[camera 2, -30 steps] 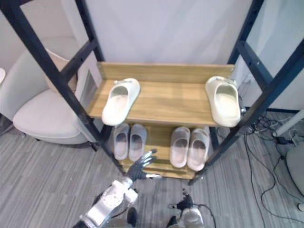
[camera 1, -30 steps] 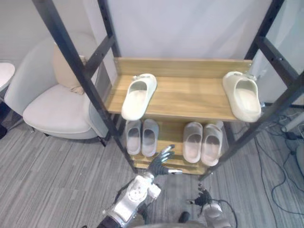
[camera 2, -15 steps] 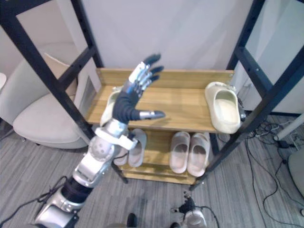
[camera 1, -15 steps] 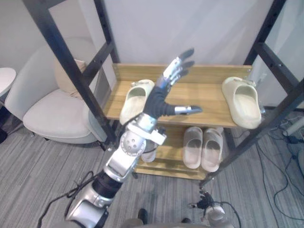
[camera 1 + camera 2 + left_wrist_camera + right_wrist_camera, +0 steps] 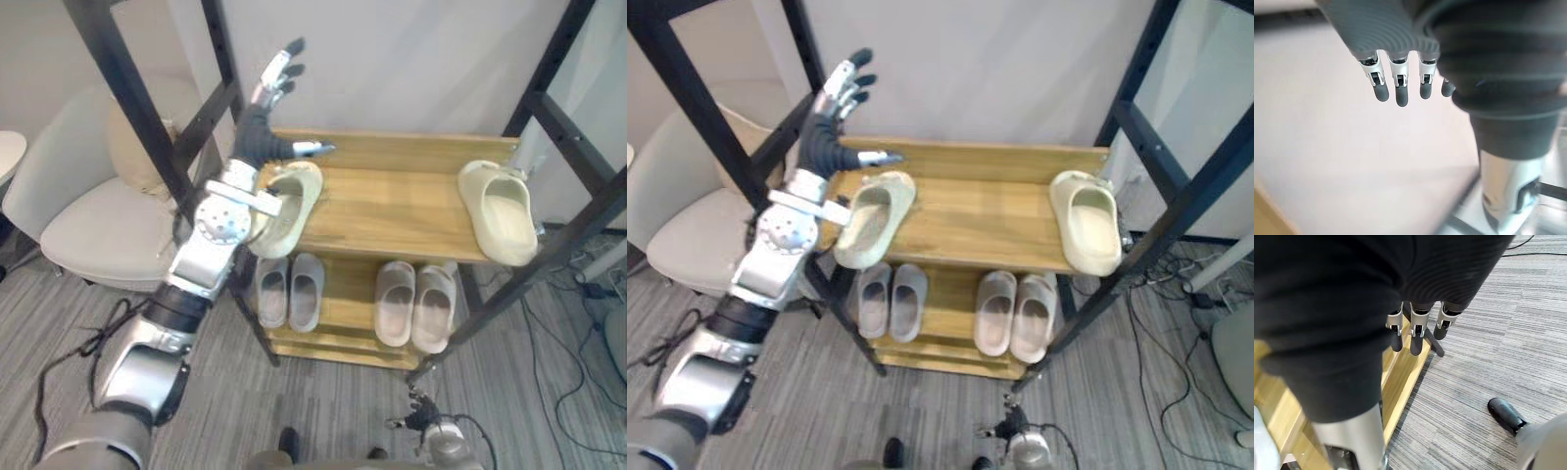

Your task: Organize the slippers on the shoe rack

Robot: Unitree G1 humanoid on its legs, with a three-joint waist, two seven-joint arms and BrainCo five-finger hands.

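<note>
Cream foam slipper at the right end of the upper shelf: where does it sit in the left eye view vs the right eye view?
Left eye view: cream foam slipper, right of centre, at the right end of the wooden upper shelf.
Right eye view: same slipper, same shelf end, slightly closer to the picture's middle.
Shared landmark: the pale pink slipper pair on the lower shelf, just below and to its left in both views.

2 head eyes overlook shoe rack [image 5: 392, 201].

Left robot hand [image 5: 257, 135] raised high, fingers straight and spread; right robot hand [image 5: 1416, 339] hangs low, fingers relaxed.
</note>
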